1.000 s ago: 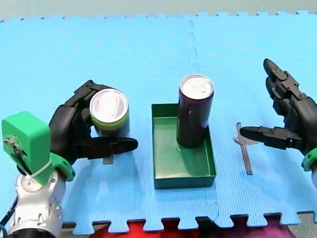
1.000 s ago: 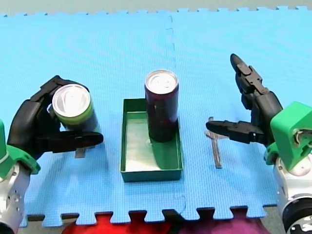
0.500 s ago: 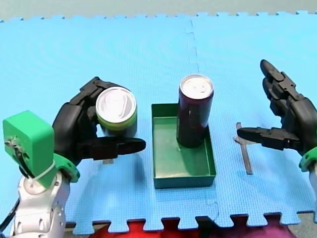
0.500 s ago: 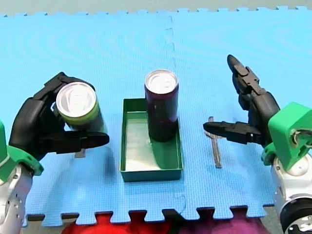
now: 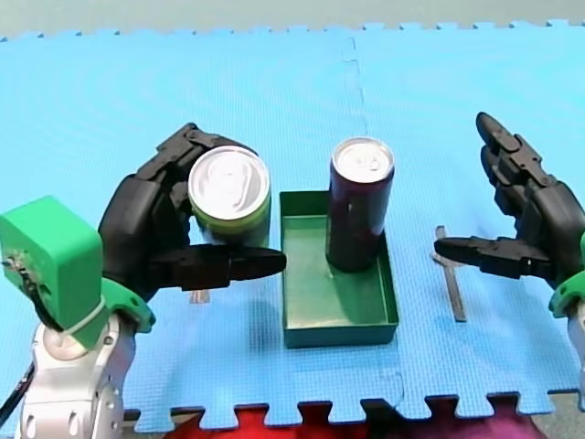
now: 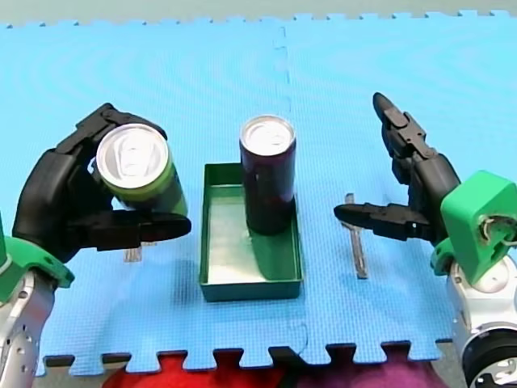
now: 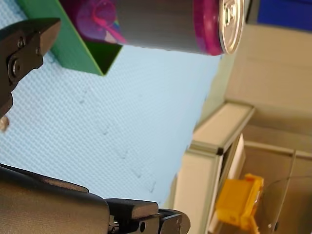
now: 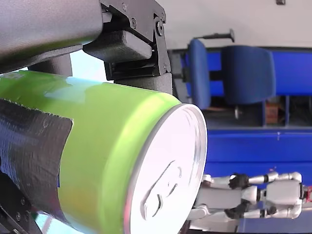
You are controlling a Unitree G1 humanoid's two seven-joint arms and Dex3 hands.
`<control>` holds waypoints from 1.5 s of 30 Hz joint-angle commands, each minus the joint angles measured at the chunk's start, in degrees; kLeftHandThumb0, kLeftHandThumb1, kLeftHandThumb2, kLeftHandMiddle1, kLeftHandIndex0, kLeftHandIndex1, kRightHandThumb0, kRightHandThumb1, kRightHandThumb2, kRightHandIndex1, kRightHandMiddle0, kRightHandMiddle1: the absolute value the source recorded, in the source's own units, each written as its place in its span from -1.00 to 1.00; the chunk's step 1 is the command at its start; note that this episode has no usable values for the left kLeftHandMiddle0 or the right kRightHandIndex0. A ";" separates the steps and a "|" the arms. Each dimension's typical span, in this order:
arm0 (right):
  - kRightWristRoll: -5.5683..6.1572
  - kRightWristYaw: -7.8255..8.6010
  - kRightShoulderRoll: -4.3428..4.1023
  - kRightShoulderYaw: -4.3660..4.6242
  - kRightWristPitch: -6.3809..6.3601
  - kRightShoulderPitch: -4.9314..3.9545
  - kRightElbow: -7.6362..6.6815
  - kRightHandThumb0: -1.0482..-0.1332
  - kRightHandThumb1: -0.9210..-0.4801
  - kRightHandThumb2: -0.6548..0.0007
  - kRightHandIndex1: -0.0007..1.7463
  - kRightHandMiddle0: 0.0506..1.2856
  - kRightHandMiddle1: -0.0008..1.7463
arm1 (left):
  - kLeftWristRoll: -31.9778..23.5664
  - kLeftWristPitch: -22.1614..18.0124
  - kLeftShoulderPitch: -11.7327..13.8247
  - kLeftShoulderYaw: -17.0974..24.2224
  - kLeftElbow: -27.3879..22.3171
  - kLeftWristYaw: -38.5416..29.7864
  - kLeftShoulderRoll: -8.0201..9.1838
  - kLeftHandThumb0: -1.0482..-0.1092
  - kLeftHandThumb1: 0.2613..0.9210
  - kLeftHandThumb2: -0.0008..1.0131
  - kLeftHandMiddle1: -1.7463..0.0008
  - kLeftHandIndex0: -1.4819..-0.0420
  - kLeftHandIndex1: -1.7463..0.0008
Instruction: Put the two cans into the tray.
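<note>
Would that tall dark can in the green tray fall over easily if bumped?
The dark can is tall and narrow, so a knock near its top would likely tip it. Once down, its round body could roll, though the tray walls might stop it. The green can in the left robot hand could bump it.

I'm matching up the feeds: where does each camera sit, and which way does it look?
First head view: head, looking down; left hand holds the green can, purple can stands in the tray, right hand open, right of it.
Second head view: same scene, slightly aside.
First wrist view: a wrist, toward the purple can; fingers show.
Second wrist view: left wrist, close on the green can.
</note>
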 commanded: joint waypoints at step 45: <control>-1.18 -4.22 -0.80 1.50 2.49 0.81 -1.30 0.13 0.25 0.99 -1.00 -0.89 -1.00 | 2.60 2.82 -1.83 -10.05 -7.13 8.11 -4.19 0.01 0.63 -0.99 -1.00 0.27 -1.00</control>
